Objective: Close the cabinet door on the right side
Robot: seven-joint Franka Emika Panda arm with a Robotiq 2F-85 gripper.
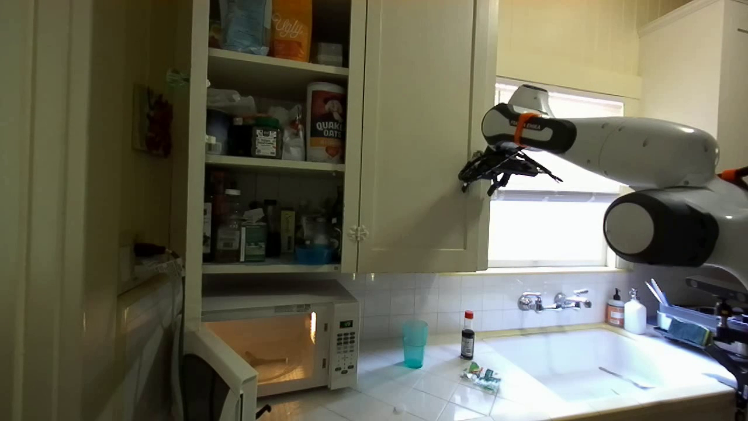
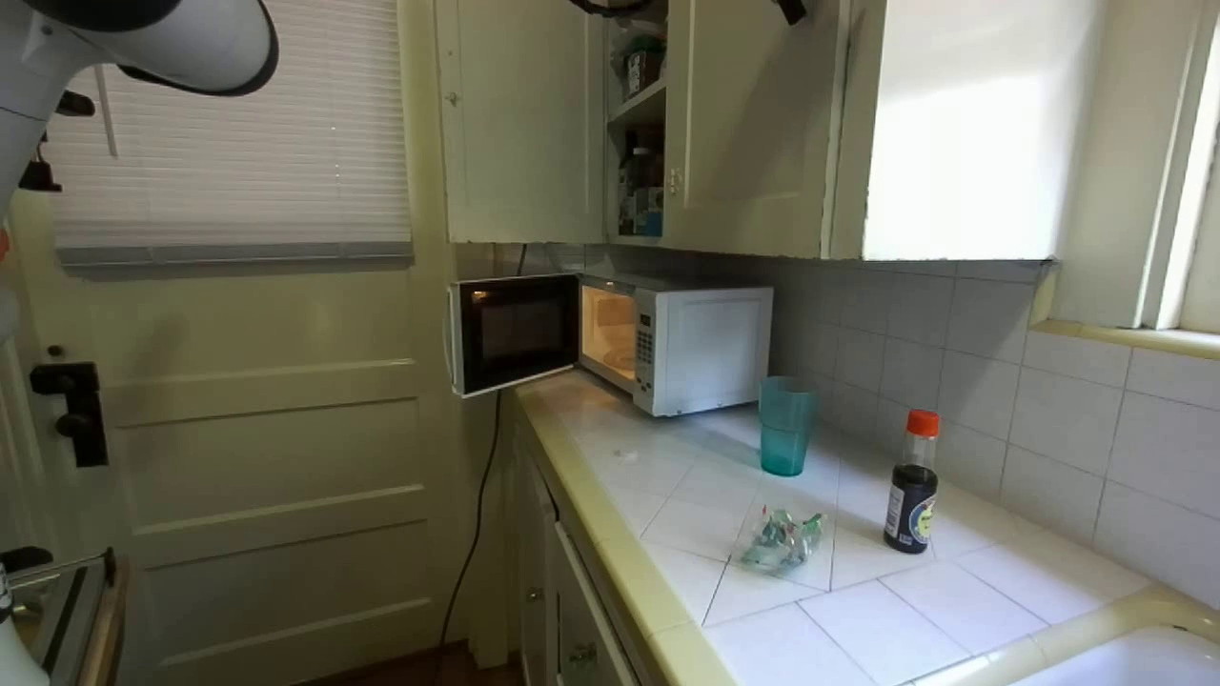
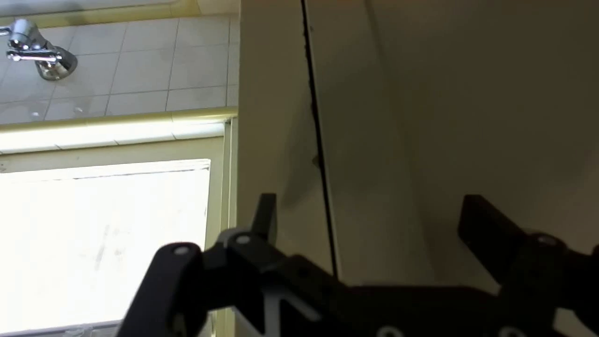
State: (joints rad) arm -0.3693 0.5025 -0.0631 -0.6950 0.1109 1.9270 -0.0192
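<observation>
- Biggest in the room: the room door (image 2: 276,448), yellowish and panelled, a pale blind (image 2: 238,143) lowered over its upper part.
- Then the countertop (image 2: 896,619): square white tiles, thin grout lines, yellow edging, bright towards the sink (image 1: 584,342), duller by the microwave (image 2: 705,348).
- Overhead, the upper cabinet (image 1: 355,117), its shelves (image 1: 274,164) on show, crowded with packets (image 1: 291,29) and jars (image 1: 266,140).
- And here's the cabinet door (image 1: 418,128), above the countertop, between those shelves and the glaring window (image 1: 549,231)! Flat against its frame (image 3: 276,140) or nearly so, a thin dark line along its edge in the wrist view.
- Across the window stretches the robot arm (image 1: 648,152).
- The microwave: its own door swung wide, warm light glowing inside.
- The gripper (image 3: 367,208): fingers spread well apart, clasping nothing, one over the frame, one over the cabinet door's face. Touching? I can't tell.
- Teal cup (image 2: 786,429), upright, near the microwave.
- Red-capped bottle (image 2: 910,514), upright, near the tiled wall (image 2: 1077,400).
- Last, a crumpled clear wrapper (image 2: 783,541), lying on the tiles.
</observation>
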